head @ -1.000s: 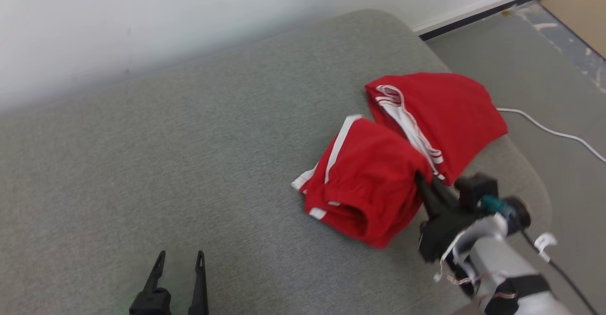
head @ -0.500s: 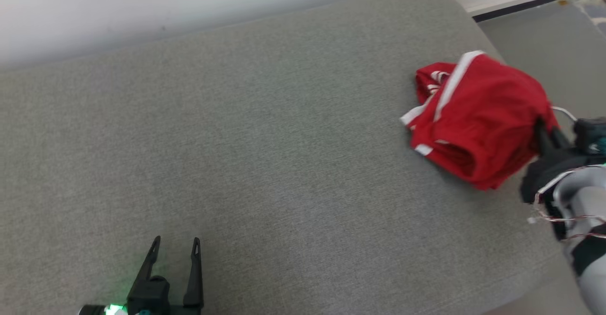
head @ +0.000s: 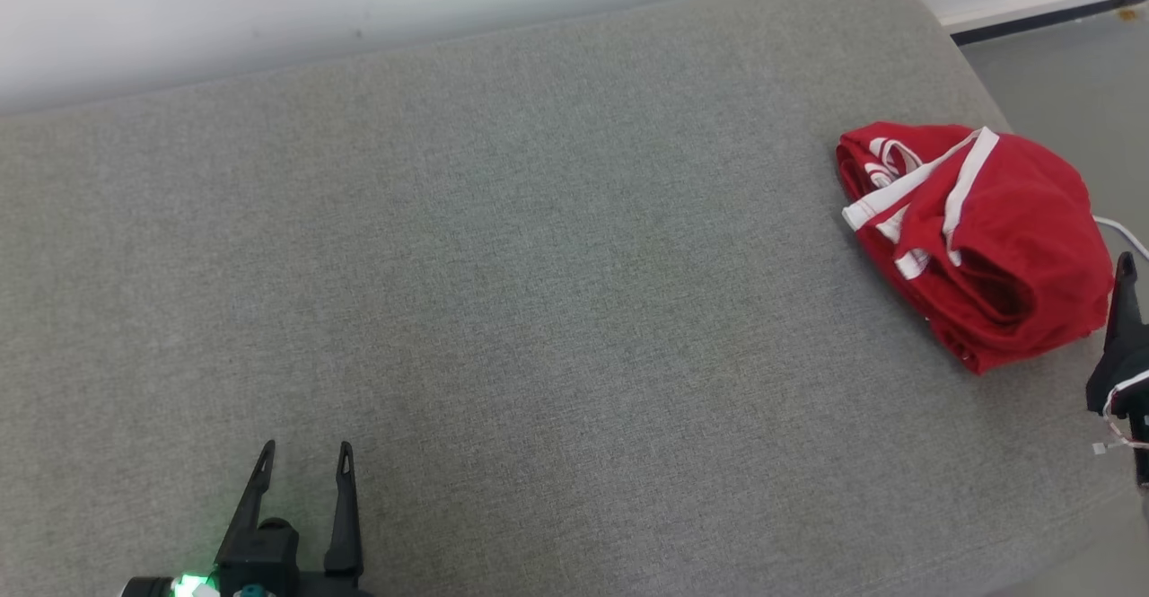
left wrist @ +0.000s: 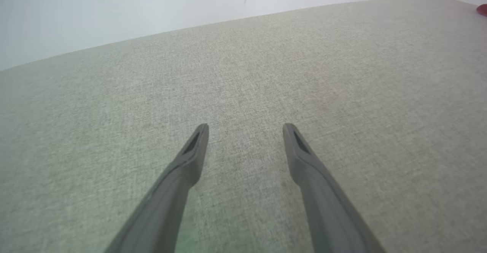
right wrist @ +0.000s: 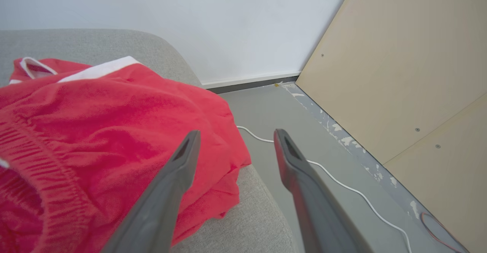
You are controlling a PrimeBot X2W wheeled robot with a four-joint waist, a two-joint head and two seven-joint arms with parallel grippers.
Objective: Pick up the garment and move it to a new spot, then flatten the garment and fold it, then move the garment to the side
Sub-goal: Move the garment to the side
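The right gripper (right wrist: 236, 132) has released. A second ago its fingers were pinched on the red shorts (head: 978, 238) and were carrying them toward the right end of the grey cushion (head: 539, 265). Now the two fingers stand well apart with nothing between them. The head camera has also swung, so part of the shift in that view is not the garment's own.

Position of the garment: the shorts lie in a folded bundle, white trim uppermost, at the far right end of the cushion and against its rounded edge. In the right wrist view the waistband side faces the gripper, and the floor (right wrist: 274, 108) shows just past the hem. Whether the nearer finger brushes the cloth cannot be told.

The left gripper (head: 305, 444) hovers with fingers spread over bare upholstery, well apart from the shorts.

Assessment: the move to the side appears complete, and the fold looks loose rather than crisp. The remaining concern is withdrawal: a finger that snags the hem could pull the bundle off the edge
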